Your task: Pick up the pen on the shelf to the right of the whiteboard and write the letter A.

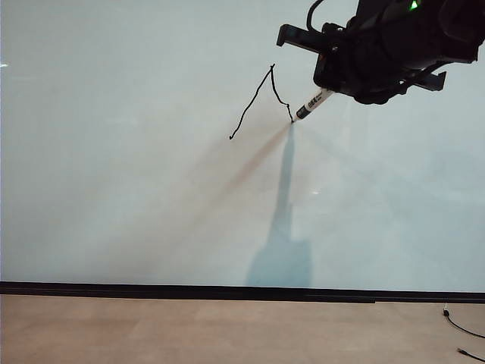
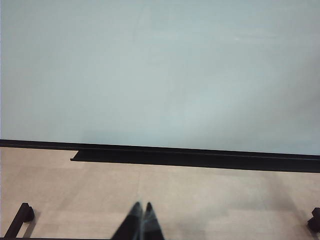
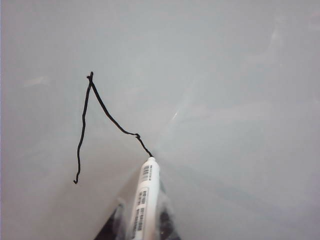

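While the whiteboard (image 1: 151,212) fills most of the exterior view above the tan floor (image 1: 227,334), the right gripper (image 1: 333,80) sits at upper right, jaws closed on the pen (image 1: 313,102), its tip touching the board at the end of the letter A's (image 1: 261,102) right stroke. Only two strokes of the A are drawn, no crossbar. Left gripper (image 2: 141,222) hangs low over the floor near the board's black shelf (image 2: 195,157), jaws closed, empty.

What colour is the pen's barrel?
White with black printed lettering; the pen, held in the right gripper, shows best in the right wrist view.
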Tool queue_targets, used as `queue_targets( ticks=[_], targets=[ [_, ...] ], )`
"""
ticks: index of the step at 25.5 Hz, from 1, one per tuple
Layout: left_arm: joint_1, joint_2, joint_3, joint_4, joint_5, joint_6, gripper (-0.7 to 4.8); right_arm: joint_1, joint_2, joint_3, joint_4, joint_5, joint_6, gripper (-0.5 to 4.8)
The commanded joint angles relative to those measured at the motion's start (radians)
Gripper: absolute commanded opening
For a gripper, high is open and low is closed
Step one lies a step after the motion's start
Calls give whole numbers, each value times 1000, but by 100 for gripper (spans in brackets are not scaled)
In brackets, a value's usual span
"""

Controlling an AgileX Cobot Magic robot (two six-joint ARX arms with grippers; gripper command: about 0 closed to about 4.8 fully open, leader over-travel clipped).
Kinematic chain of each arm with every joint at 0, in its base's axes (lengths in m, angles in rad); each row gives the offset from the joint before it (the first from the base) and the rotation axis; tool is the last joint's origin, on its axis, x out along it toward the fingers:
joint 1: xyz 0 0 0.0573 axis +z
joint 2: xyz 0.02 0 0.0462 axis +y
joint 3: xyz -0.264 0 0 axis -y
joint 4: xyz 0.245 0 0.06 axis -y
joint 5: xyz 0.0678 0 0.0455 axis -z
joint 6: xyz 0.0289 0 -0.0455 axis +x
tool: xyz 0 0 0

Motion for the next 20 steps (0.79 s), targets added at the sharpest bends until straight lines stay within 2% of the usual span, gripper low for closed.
queue_targets(
  ticks=[1, 20],
  targets=[
    [0, 0, 2, 8, 3, 4, -5, -3, -6, 2, -8, 10, -2, -5],
    [0, 0, 2, 8, 3, 4, -4, -6, -6, 2, -64, 57, -3, -5]
  ],
)
